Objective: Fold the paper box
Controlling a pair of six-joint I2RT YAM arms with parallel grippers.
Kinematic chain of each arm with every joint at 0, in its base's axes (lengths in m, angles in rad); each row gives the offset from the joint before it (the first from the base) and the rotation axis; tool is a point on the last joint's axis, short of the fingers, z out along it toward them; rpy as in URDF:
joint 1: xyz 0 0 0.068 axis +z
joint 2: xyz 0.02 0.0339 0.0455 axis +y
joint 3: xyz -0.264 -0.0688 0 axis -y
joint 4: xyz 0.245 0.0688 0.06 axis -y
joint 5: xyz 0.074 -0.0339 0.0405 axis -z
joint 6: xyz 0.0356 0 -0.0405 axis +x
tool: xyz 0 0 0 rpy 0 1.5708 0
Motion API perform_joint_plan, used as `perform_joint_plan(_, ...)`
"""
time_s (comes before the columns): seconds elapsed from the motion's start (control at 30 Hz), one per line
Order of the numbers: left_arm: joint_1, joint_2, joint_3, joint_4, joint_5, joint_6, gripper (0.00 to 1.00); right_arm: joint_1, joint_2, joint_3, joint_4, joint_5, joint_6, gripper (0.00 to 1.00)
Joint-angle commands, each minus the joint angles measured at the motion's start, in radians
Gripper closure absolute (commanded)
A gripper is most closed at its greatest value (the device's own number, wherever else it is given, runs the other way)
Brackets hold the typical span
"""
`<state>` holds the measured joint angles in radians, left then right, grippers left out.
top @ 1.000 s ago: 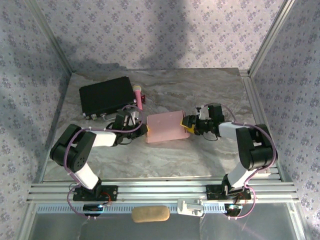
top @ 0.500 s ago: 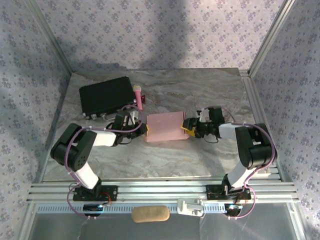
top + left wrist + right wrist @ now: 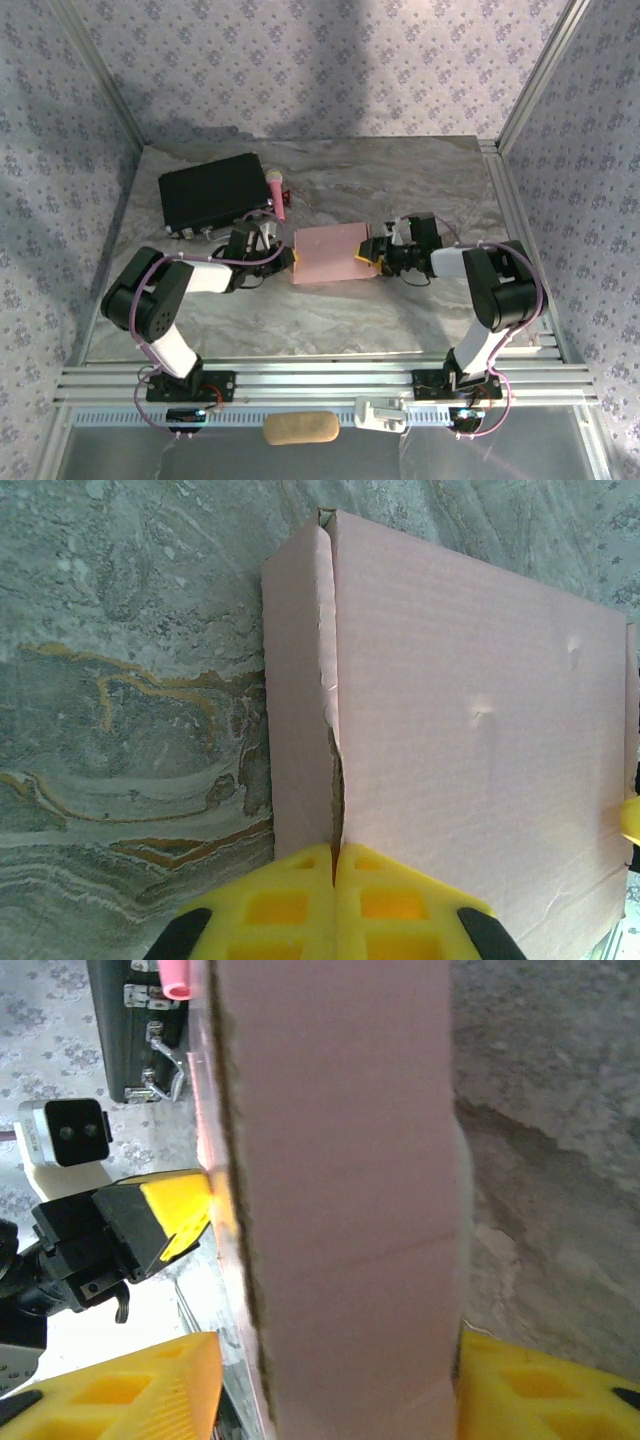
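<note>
The paper box [image 3: 328, 254] lies flat near the middle of the bench [image 3: 400, 180], pink side up, its long edges running roughly left to right, with 1 arm at each short end.

The left gripper [image 3: 292, 260] sits at the box's left end. In the left wrist view its 2 yellow jaws are closed tight against each other, their meeting line in line with the seam where the narrow side flap meets the broad top panel. Whether a thin edge of card is nipped between them I cannot tell. The flap edge along that seam is a little ragged, and the top panel carries 2 small dents.

The right gripper [image 3: 372, 256] is at the box's right end. In the right wrist view its jaws stand apart, 1 on either side of the box's end wall. 1 pad [image 3: 530, 1390] lies against the card, while a thin sliver of gap shows between the other pad and the card, so the box is straddled, not clamped.

A black case [image 3: 213, 193] lies toward the far-left corner of the bench, well apart from the box. A pink microphone [image 3: 277, 195] lies just beside the case's right end.
</note>
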<state>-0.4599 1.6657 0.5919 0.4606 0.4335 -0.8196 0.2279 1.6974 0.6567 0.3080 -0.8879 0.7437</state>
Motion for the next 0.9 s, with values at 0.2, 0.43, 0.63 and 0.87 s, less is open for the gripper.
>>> perform_joint_plan(0.2,0.008,-0.137,-0.075,-0.175,-0.087,0.000,0.72,-0.005,0.015,-0.051,0.200,-0.007,0.280,0.60)
perform_joint_plan(0.43,-0.082,-0.441,0.013,-0.451,-0.283,0.310,0.39,-0.029,-0.037,-0.036,0.063,0.006,0.440,0.65)
perform_joint_plan(0.63,-0.400,-0.470,0.156,-0.641,-0.634,0.794,0.31,-0.090,-0.085,0.041,-0.196,-0.059,0.413,0.67)
perform_joint_plan(0.87,-0.525,-0.294,0.217,-0.611,-0.843,1.167,0.28,-0.146,-0.061,0.199,-0.612,-0.115,0.248,0.69)
